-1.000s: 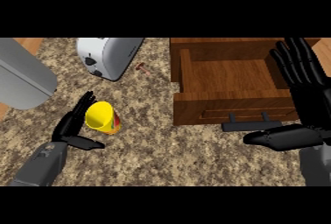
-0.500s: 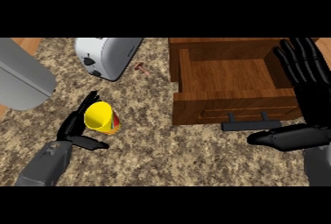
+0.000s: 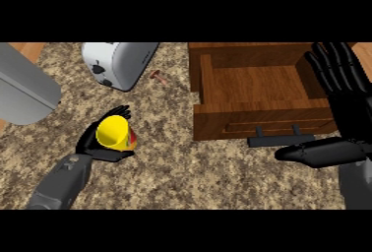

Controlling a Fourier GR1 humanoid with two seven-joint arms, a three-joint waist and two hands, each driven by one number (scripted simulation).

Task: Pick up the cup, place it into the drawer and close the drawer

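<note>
Change vs 0.5 s ago: left hand [image 3: 98,142] now curled round yellow cup [image 3: 115,133]; right hand [image 3: 338,98] open beside open drawer [image 3: 254,88]. No legible writing.

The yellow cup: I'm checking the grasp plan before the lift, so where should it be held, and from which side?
Probably round its side wall, from the left. The yellow cup looks tilted, mouth facing up toward the view, so the wall is the graspable part. The left hand already curls round it, thumb below and fingers behind.
</note>
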